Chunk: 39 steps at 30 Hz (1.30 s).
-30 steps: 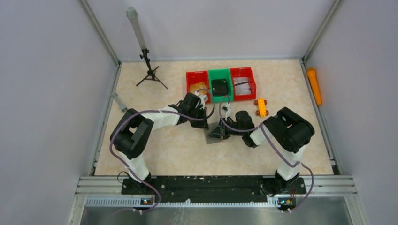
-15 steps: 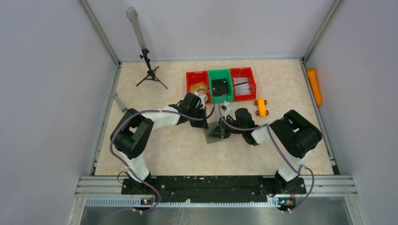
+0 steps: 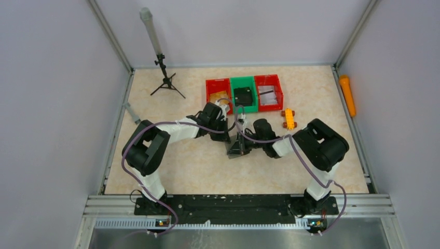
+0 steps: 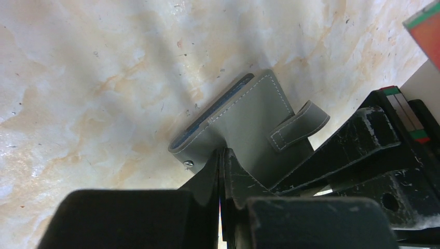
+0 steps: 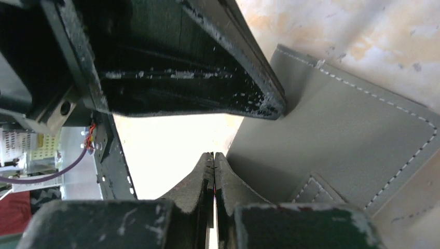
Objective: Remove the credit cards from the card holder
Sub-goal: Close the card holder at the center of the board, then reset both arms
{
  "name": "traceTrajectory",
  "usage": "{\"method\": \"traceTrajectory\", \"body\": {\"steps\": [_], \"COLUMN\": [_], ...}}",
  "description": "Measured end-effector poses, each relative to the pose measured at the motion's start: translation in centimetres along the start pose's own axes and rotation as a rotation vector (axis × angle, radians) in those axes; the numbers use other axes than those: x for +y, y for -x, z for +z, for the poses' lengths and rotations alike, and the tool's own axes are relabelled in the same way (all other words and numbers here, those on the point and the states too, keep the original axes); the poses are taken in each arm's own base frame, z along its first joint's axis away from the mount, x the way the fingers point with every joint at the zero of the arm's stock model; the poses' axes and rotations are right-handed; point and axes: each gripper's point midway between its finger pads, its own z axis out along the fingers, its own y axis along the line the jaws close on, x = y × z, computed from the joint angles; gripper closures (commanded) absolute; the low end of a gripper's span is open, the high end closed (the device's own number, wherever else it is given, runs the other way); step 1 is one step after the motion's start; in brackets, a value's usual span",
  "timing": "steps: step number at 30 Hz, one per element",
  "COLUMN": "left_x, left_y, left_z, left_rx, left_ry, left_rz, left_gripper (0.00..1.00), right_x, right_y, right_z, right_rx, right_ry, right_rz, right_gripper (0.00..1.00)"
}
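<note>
Currently both arms meet at mid-table over the card holder [image 4: 254, 122], which is on the marbled table [image 4: 93, 78] just in front of the row of bins; flat or tipped up, I cannot tell. Holder: grey, stitched edge, tab [image 4: 299, 124] curling up off its outer face. A dark blue strip [image 4: 215, 114] shows along its open edge (card edge or pocket lining, cannot tell which).

Left gripper [image 4: 220, 155]: jaws pressed together, tips at the holder's near edge beside a small rivet [image 4: 189, 164]; whether a thin flap is pinched between them is not discernible. Right gripper [image 5: 214, 158]: jaws likewise fully together, tips against the holder's grey face; any hold on it unclear.

Obstructions: from above, the fingers of both grippers cover most of the holder. In the left wrist view the right gripper's black fingers cross the holder's right side. In the right wrist view a left finger bars the top of the frame, its tip at the holder's upper edge.

Surroundings: green bin [image 3: 244, 79] holding a black box [image 3: 243, 96], between the left red bin [image 3: 210, 91] and the right red bin [image 3: 280, 91], behind the grippers; orange-and-yellow toy [image 3: 288, 119] to their right; orange cylinder [image 3: 347, 95] by the right wall; tripod [image 3: 166, 80] towards the far left corner
</note>
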Motion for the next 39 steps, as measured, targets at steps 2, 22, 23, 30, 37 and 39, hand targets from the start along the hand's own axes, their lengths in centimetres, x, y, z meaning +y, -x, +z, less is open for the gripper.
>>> {"method": "traceTrajectory", "body": {"steps": [2,22,23,30,37,39], "left_x": [0.0,0.0,0.2,2.7,7.7,9.4], "left_y": [0.0,1.9,2.4,3.4,4.3,3.9], "left_z": [0.0,-8.0,-9.0,-16.0,-20.6,-21.4], "left_rx": [-0.001,-0.319,-0.367,-0.711,-0.931,-0.976], "left_ry": [0.0,0.069,0.084,0.211,0.497,0.587], "left_rz": [0.0,0.076,0.085,0.096,0.078,0.092], "left_gripper": [0.98,0.51,0.26,0.01,0.01,0.01], "right_x": [-0.1,3.7,3.4,1.2,-1.9,-3.2], "right_y": [0.5,8.2,8.6,10.5,9.8,9.3], "right_z": [0.3,-10.7,-11.6,-18.8,-24.1,-24.9], "right_rx": [0.003,-0.534,-0.57,-0.849,-1.014,-1.0], "right_ry": [-0.008,-0.242,-0.279,-0.555,-0.814,-0.896], "right_rz": [-0.007,-0.331,-0.336,-0.376,-0.503,-0.526], "right_gripper": [1.0,0.96,0.93,0.34,0.14,0.15]}}
